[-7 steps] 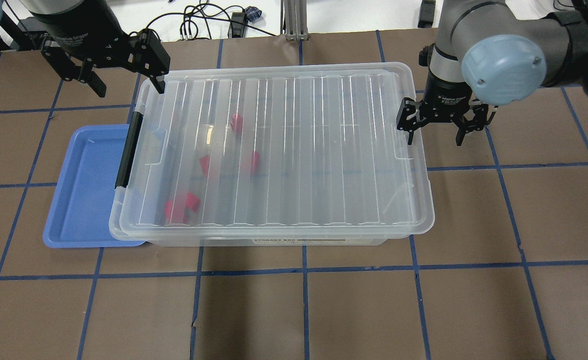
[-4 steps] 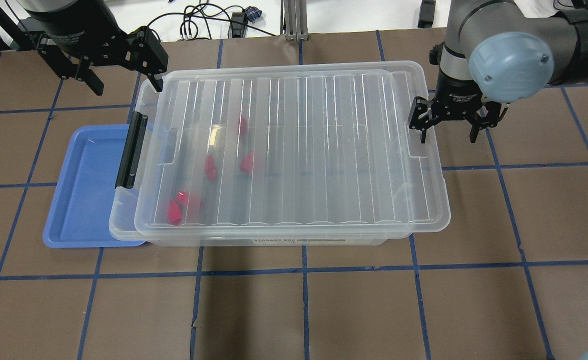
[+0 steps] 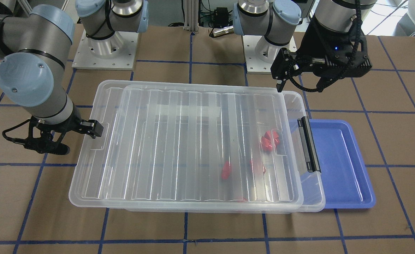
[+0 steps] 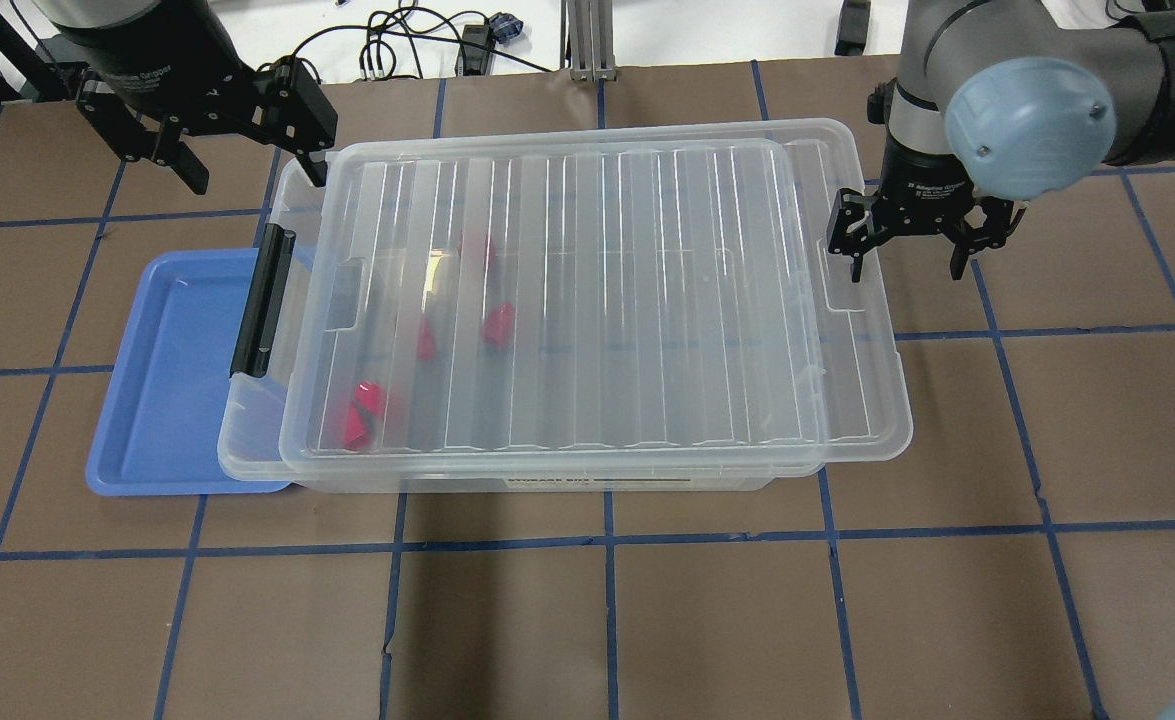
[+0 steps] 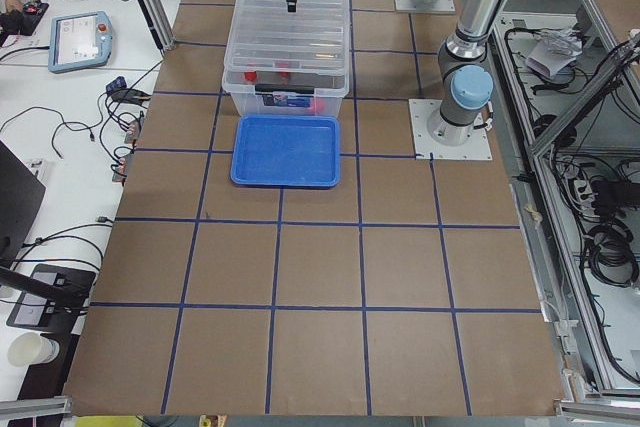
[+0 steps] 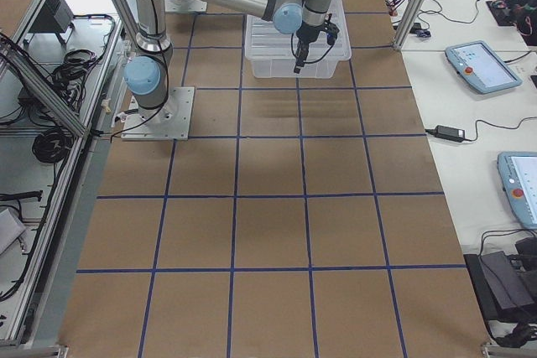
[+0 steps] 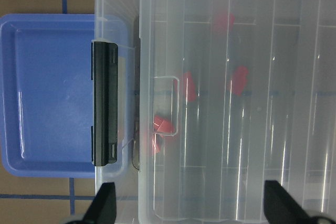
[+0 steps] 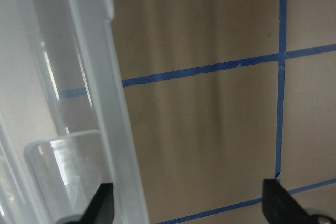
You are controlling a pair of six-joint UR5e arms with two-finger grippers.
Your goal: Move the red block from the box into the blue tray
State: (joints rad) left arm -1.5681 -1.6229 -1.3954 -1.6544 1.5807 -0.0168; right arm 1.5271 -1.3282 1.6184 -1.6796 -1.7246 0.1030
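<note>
The clear box (image 4: 547,482) holds several red blocks (image 4: 495,323), seen through its ribbed lid (image 4: 647,300). The lid lies shifted toward my right and overhangs that end of the box. The blue tray (image 4: 172,380) sits against the box's latch end, partly under it. My left gripper (image 4: 257,178) is open and empty above the box's far latch-end corner. In the left wrist view the blocks (image 7: 239,80) and the tray (image 7: 47,93) lie below. My right gripper (image 4: 905,268) is open, with one finger at the lid's end rim (image 8: 105,103).
A black latch handle (image 4: 262,300) stands at the box's tray end. Brown table surface with blue tape lines (image 4: 607,620) spreads in front of the box. Cables (image 4: 397,45) lie beyond the table's far edge.
The lid has slid toward my right, uncovering a strip of the box at the latch end. My right gripper moved the same way with it. My left gripper has barely moved.
</note>
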